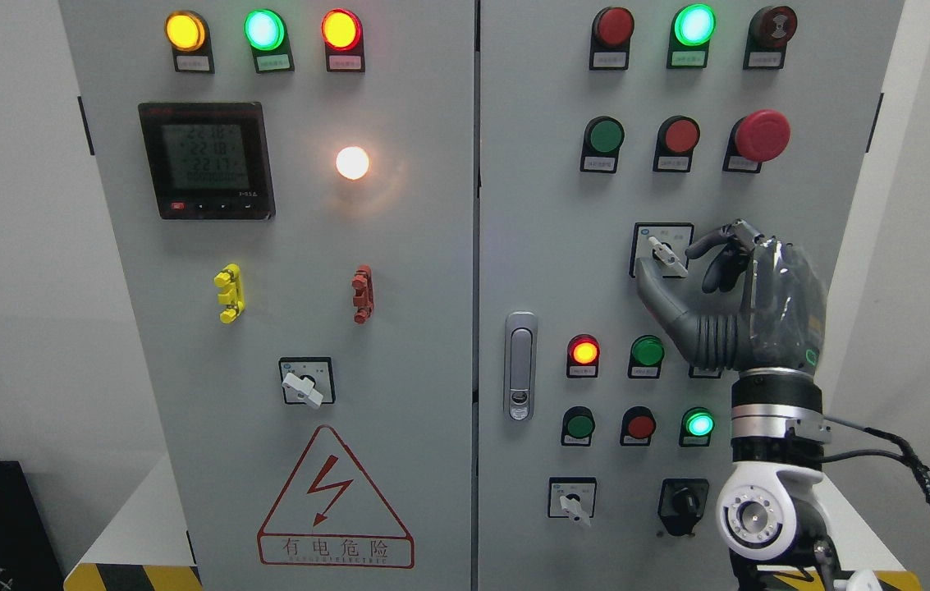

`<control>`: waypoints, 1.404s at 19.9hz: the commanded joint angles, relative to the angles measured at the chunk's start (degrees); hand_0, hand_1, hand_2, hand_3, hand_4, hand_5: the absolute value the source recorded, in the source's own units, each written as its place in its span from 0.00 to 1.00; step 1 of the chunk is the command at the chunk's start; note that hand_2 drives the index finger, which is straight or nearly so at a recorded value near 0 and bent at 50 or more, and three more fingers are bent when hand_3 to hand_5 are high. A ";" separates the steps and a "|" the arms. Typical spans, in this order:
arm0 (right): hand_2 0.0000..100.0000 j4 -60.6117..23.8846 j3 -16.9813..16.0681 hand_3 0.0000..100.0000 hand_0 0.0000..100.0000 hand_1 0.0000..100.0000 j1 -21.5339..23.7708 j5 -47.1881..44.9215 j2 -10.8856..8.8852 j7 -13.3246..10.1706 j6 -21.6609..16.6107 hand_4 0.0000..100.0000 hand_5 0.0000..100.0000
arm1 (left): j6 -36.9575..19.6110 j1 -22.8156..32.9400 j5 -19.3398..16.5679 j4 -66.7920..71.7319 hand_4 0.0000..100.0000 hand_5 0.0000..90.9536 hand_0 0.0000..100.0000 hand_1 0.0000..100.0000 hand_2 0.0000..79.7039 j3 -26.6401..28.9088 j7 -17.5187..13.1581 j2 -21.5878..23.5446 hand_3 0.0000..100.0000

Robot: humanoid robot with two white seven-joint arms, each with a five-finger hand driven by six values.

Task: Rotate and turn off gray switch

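My right robot hand (pixel 682 267) had the gray switch (pixel 666 256) on the cabinet panel (pixel 547 246) between thumb and forefinger, not yet pinched; a firm grip and steady wrist roll seemed best.

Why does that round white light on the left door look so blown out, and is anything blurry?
Head view: the white lamp overexposes, throwing a warm halo onto the gray door; the meter screen digits look smeared; the right hand at the gray switch stays fairly sharp.
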 commanded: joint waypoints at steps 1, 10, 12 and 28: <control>0.58 0.30 0.06 0.89 0.08 0.49 -0.13 0.00 0.62 -0.07 0.40 0.89 1.00 | -0.02 -0.53 1.14 -1.49 0.00 0.00 0.12 0.39 0.00 0.44 -0.03 0.00 0.00; 0.60 0.04 0.85 0.90 0.09 0.48 -0.66 0.00 0.62 -0.07 0.40 0.89 1.00 | -0.02 -0.53 1.06 -1.49 0.00 0.00 0.12 0.39 0.00 0.44 -0.03 0.00 0.00; 0.60 0.04 0.86 0.91 0.09 0.48 -0.66 0.09 0.62 -0.07 0.58 0.90 1.00 | -0.02 -0.53 1.14 -1.49 0.00 0.00 0.12 0.39 0.00 0.44 -0.03 0.00 0.00; 0.62 0.13 0.86 0.92 0.12 0.49 -0.75 0.62 0.45 0.01 1.37 0.90 1.00 | -0.11 -0.53 1.14 -1.49 0.00 0.00 0.12 0.39 0.00 0.44 -0.03 0.00 0.00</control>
